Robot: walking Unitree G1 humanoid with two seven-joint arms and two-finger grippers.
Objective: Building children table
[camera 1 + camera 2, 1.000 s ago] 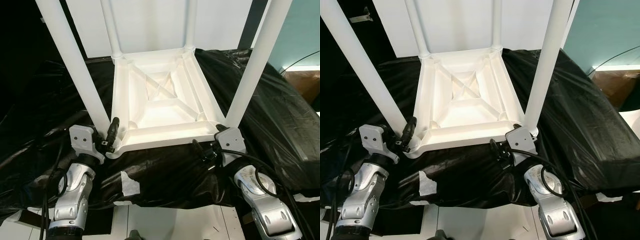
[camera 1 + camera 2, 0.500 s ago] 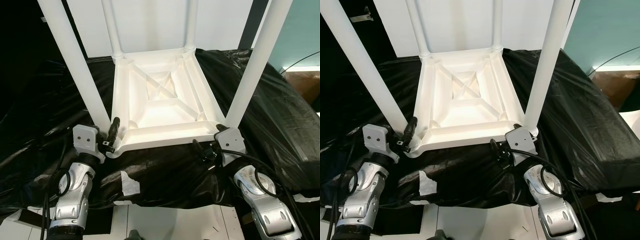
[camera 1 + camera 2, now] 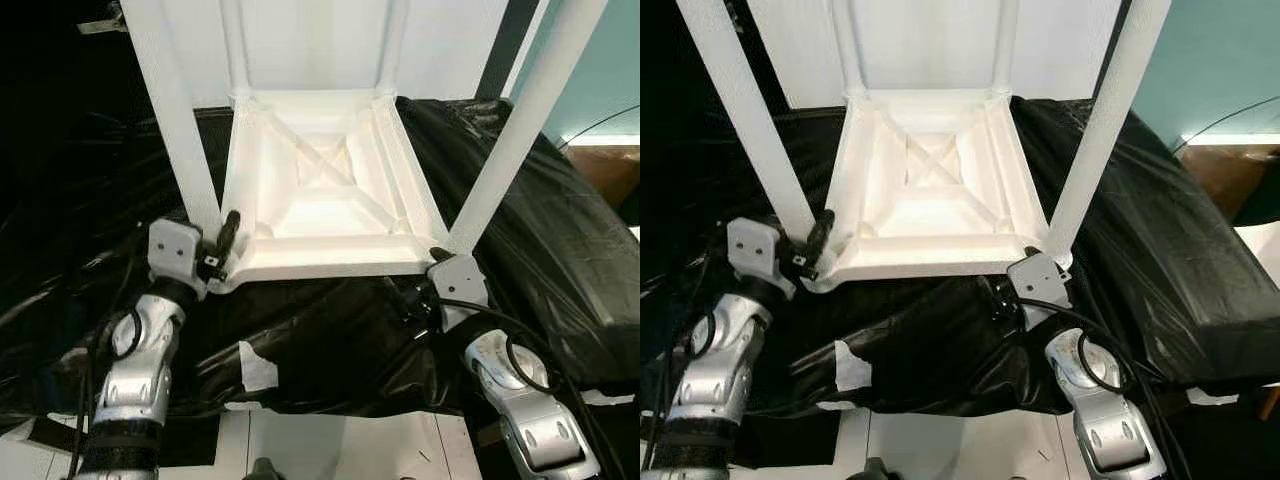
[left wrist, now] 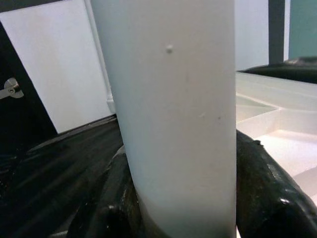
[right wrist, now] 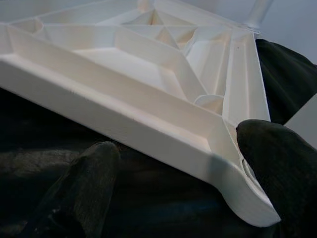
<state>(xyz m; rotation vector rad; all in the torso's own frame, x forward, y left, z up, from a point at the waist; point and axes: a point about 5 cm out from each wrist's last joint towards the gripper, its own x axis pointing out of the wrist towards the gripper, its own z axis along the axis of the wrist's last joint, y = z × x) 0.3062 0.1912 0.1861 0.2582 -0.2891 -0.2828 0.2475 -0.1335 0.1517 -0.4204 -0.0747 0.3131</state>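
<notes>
My left hand is pinching the near-left leg; right hand, spread, is straddling the upturned table corner, lower right. Slick black sheet risks sliding, tipping it.

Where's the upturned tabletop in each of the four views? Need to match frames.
Left eye: upturned tabletop, centre.
Right eye: centre, slightly left.
Left wrist: right edge, behind the table leg.
Right wrist: ribbed underside across the frame.
Shared landmark: black sheet beneath it.
</notes>
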